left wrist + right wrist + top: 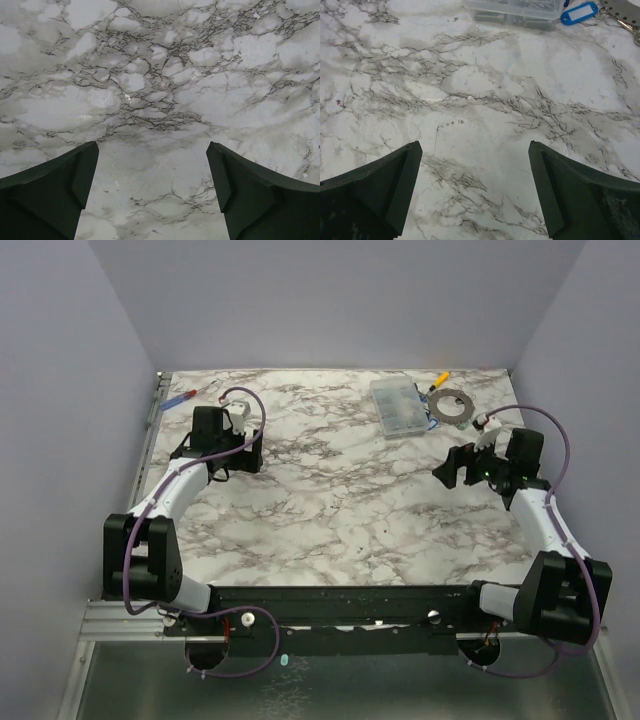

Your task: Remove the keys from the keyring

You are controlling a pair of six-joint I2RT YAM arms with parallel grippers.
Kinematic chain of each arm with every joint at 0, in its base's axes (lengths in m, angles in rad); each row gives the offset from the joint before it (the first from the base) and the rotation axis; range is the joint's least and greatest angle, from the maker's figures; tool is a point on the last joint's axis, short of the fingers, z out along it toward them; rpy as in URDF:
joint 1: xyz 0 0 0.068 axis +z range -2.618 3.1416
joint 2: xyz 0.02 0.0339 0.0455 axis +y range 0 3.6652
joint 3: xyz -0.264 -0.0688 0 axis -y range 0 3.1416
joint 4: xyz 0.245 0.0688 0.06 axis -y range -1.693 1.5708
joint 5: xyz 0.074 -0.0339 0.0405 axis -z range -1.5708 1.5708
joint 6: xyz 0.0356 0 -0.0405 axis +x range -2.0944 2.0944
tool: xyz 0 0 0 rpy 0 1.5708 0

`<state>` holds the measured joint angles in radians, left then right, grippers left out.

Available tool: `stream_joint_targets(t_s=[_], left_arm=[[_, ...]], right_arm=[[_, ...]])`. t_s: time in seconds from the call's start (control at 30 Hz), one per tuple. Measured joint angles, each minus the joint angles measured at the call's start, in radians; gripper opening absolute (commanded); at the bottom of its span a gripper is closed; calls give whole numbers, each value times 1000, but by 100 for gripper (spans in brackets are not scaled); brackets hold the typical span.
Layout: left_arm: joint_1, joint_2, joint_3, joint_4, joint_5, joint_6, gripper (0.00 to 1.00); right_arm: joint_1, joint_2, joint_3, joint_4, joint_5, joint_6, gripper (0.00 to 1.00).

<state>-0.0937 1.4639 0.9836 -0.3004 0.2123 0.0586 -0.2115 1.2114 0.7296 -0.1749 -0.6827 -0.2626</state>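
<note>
Black left gripper [152, 145] and right gripper [475, 143] gape wide, empty.

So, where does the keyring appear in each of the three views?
Top external: keyring at far right, just right of the clear box.
Left wrist: not in it; only marble tabletop.
Right wrist: keyring edge in the top right corner.
Shared landmark: the clear box.

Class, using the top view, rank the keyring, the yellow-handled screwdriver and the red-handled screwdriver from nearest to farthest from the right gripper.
From the right gripper:
1. keyring, just beyond it, on the right side.
2. yellow-handled screwdriver, behind the ring at the far edge.
3. red-handled screwdriver, in the far-left corner.
</note>
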Motion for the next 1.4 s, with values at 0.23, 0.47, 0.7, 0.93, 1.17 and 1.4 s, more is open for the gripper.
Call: stream_joint_targets(t_s=[0.23,0.47,0.7,0.93,1.17,1.4], left_arm=[[0,-32,-2,24,8,2,99],[0,-41,-10,33,8,2,99],[0,-41,-14,35,8,2,99],[0,-55,-17,37,8,1,99],[0,-58,-19,44,8,1,99],[0,-58,-26,48,8,-2,99]], right_arm=[[0,83,108,-9,16,63,100],[0,243,269,2,109,175,100],[-18,473,523,2,181,261,97],[-34,674,710,-5,272,306,80],[-59,819,796,-39,332,353,61],[-68,922,865,-53,349,391,50]])
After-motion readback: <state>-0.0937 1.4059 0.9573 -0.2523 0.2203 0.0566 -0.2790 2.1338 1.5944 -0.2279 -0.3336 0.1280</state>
